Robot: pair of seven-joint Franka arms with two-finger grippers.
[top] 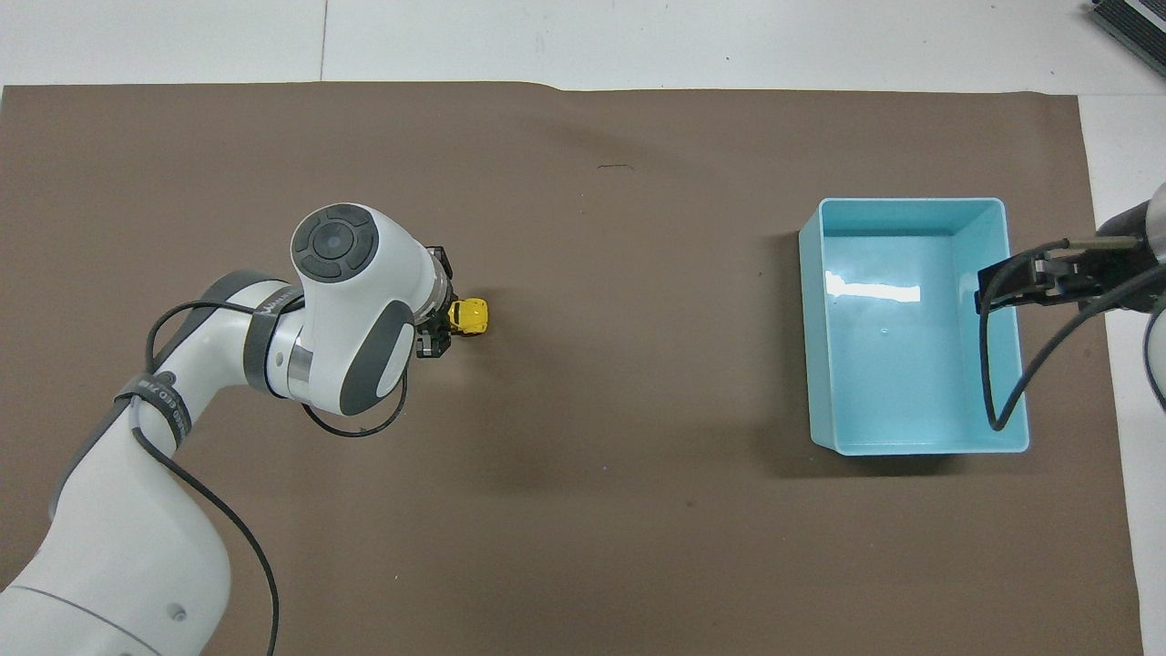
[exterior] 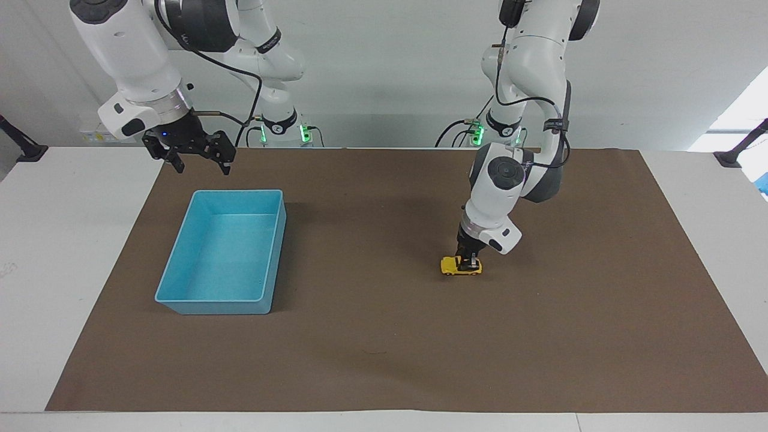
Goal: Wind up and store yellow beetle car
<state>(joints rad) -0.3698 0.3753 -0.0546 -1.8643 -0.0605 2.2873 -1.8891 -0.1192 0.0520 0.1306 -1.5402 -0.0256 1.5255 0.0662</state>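
The yellow beetle car (exterior: 459, 266) (top: 471, 315) sits with its wheels on the brown mat, toward the left arm's end of the table. My left gripper (exterior: 468, 261) (top: 439, 328) reaches straight down onto it and is shut on its body; the arm hides part of the car in the overhead view. My right gripper (exterior: 195, 153) (top: 1002, 290) waits open in the air over the right-hand rim of the light-blue bin (exterior: 180, 264) (top: 997, 210), holding nothing. The bin has nothing in it.
A brown mat (exterior: 384, 348) covers most of the white table. The bin stands toward the right arm's end. A black cable (top: 1020, 383) from the right arm hangs over the bin.
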